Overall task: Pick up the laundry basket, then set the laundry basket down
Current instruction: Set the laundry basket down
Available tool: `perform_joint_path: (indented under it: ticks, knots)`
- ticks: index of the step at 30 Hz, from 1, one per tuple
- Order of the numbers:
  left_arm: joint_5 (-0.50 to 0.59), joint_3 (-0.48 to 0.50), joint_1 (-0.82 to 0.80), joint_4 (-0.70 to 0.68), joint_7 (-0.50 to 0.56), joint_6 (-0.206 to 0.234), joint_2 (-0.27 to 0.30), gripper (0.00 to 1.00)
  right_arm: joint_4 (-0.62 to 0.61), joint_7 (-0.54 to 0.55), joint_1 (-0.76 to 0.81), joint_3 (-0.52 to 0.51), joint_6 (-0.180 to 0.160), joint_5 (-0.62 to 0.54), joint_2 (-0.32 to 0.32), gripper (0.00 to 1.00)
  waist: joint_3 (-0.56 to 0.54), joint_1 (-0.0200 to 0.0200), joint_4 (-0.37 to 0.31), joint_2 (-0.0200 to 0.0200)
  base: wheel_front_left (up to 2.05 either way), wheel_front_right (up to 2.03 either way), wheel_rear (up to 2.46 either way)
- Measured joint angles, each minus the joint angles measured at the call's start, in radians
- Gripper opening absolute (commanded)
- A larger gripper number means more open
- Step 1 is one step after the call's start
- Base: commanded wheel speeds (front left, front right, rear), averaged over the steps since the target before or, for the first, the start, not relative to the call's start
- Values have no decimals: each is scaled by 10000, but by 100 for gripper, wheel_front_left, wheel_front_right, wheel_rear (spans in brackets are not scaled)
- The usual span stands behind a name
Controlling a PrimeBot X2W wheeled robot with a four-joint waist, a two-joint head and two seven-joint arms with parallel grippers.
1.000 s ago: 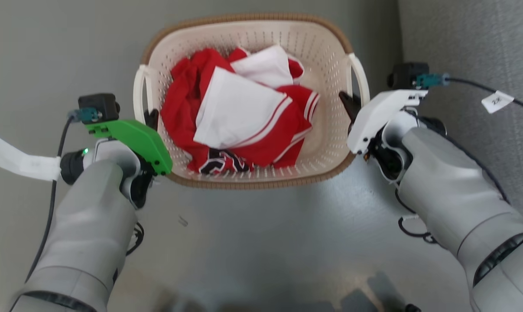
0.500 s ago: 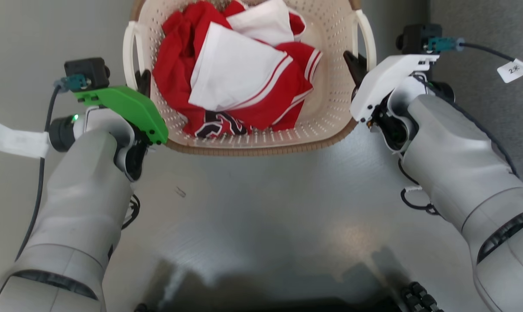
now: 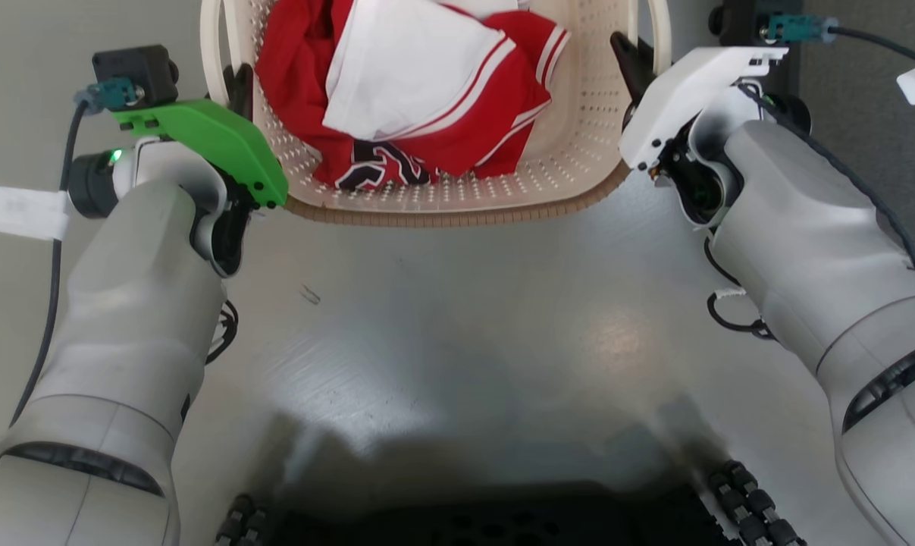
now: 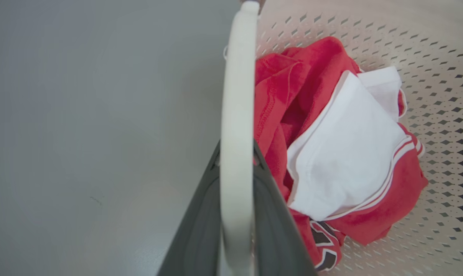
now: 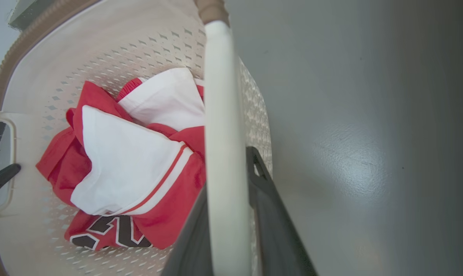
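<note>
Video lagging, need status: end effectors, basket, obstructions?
Left end effector shut on left handle, right end effector shut on right handle. Upright laundry basket, red and white clothes inside. No obstacle seen alongside.

Bright, even light; soft glare on floor (image 3: 612,341); fingers (image 4: 195,234) blurred in wrist views.

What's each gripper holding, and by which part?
The laundry basket: left gripper jaws closed around its left loop handle, right gripper jaws around the right loop handle.
</note>
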Motion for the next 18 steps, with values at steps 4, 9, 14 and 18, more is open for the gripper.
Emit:
perform_joint_path:
  ticks: [4, 9, 14, 18]
  knots:
    - [2, 0, -218, 13, -94, 0, 8, 0, 19, -115, -240, 2, 0, -33, -6, 0, 361, 0, 1, 0, 0, 0, 0]
    - [17, -2, -394, 33, -182, 0, 12, 0, 36, -263, -365, 4, 0, -61, -10, 0, 650, -1, -20, 0, 0, 0, 0]
    - [17, -6, -447, 71, -297, -12, 2, 0, 81, -389, -375, 42, 4, -63, -6, 0, 833, -1, -18, 0, 0, 0, 0]
    - [17, -13, -462, 111, -351, -15, -4, 0, 107, -437, -375, 61, 10, -63, 0, 0, 890, -1, -12, -1, 0, 0, 0]
